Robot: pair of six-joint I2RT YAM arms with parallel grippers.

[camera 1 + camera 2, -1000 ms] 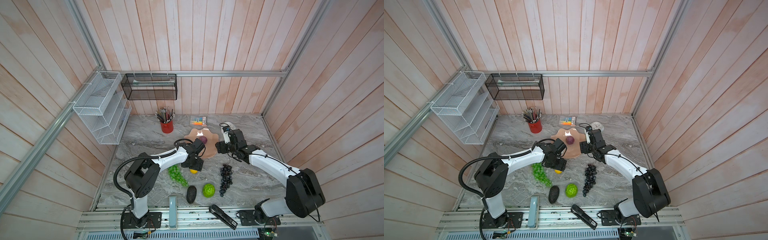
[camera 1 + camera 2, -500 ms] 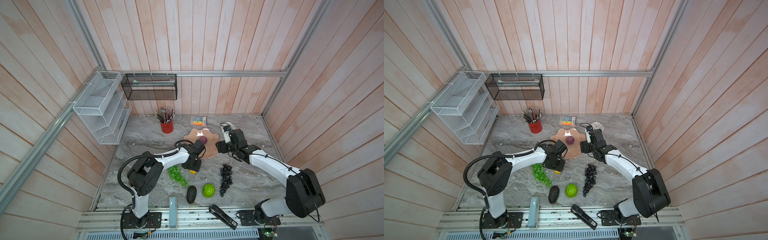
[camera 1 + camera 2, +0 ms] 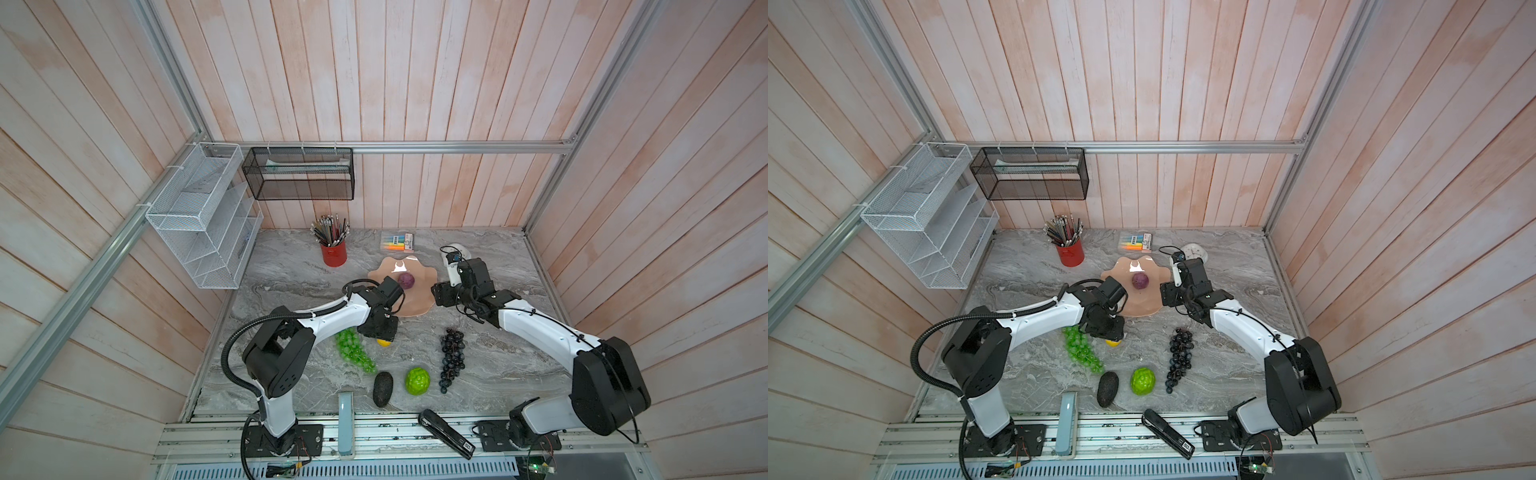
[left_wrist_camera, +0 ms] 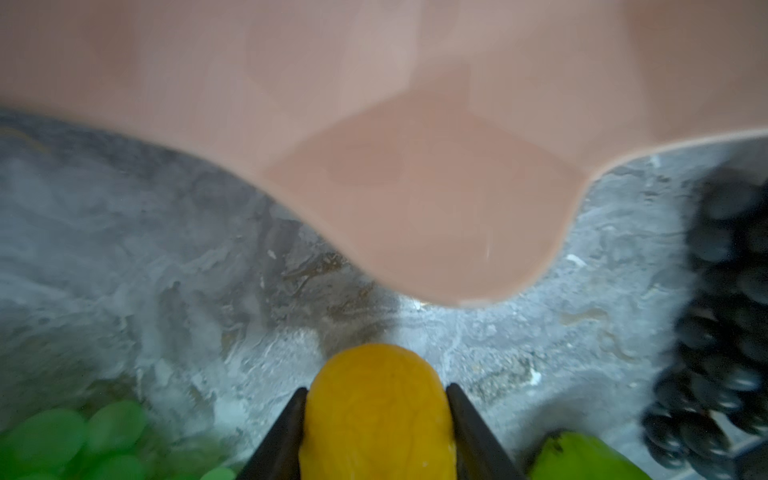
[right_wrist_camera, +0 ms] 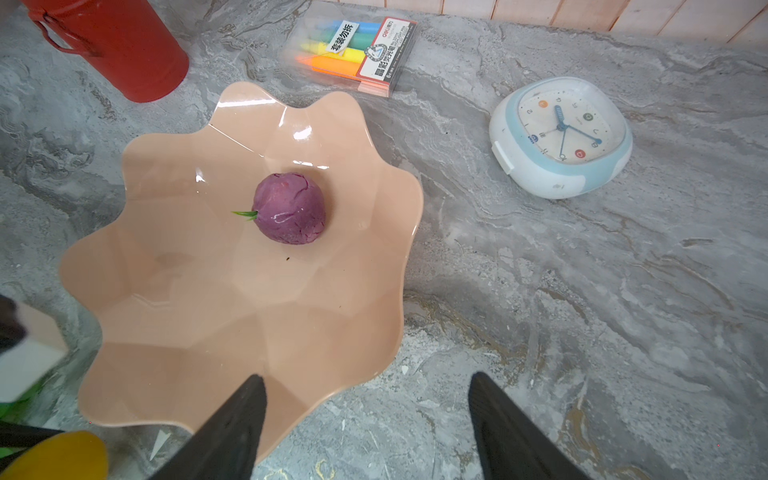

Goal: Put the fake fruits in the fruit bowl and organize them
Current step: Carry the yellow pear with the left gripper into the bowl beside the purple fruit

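Desk (image 3: 291, 266) with the peach fruit bowl (image 5: 174, 374) toward the back. Right fingers (image 5: 232, 428) spread wide and empty at its rim, small purple ball (image 5: 289, 212) sitting inside, left fingers (image 4: 284, 436) pinching the small yellow ball (image 4: 376, 415) just beside the bowl.

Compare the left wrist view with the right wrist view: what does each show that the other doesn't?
Only the left wrist view: the left gripper clamping the yellow ball, and the black-purple grape bunch. Only the right wrist view: the purple ball in the fruit bowl, the clock, the open right gripper. Both: the fruit bowl, the yellow ball, the marble table.
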